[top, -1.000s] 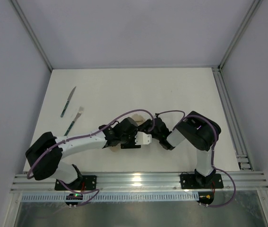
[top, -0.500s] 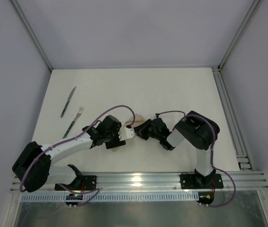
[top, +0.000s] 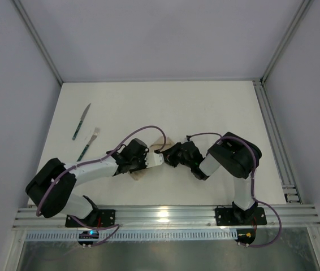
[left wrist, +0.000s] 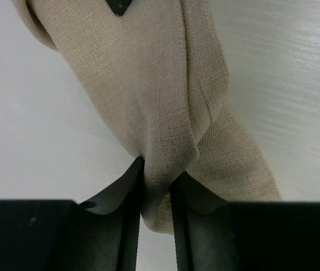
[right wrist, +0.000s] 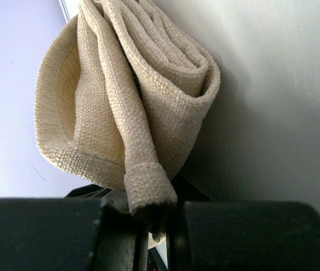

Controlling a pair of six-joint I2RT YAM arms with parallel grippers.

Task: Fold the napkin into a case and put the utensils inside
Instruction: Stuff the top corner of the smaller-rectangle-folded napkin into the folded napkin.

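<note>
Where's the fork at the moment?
In the top view, the fork lies on the left of the table, just nearer the robot than the knife.

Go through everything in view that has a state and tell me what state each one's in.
napkin: bunched into folds, held by both grippers.
left gripper: shut on the napkin.
right gripper: shut on the napkin.
knife: lying loose, outside the napkin.
fork: lying loose beside the knife, unheld.
</note>
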